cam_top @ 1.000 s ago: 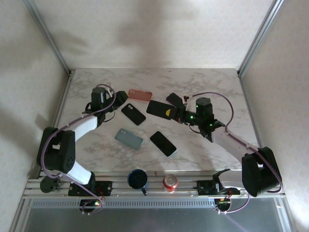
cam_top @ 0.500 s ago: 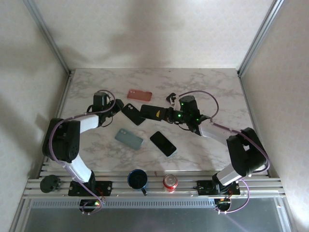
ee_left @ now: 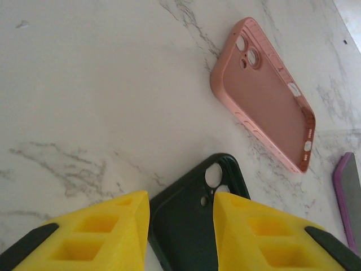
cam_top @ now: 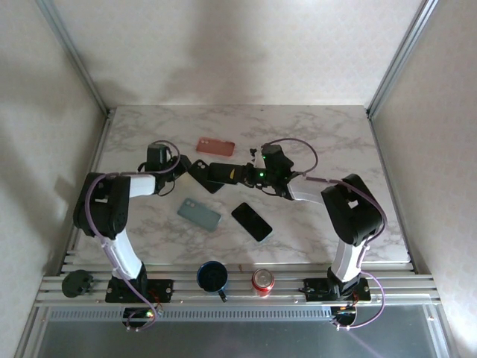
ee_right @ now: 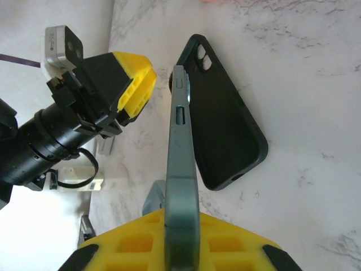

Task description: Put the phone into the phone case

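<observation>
My right jaws (ee_right: 181,223) are clamped on the phone (ee_right: 181,164). It is held fairly flat, with its far end by the camera corner of the dark case (ee_right: 225,124), which lies flat on the counter (ee_right: 316,84). My left jaws (ee_left: 180,203) stand slightly apart astride that same corner; whether they pinch it I cannot tell. Both arms lie low, the right arm (cam_top: 305,192) reaching left and the left arm (cam_top: 138,186) reaching right, wrists nearly meeting. A pink case (ee_left: 265,96) lies just beyond.
</observation>
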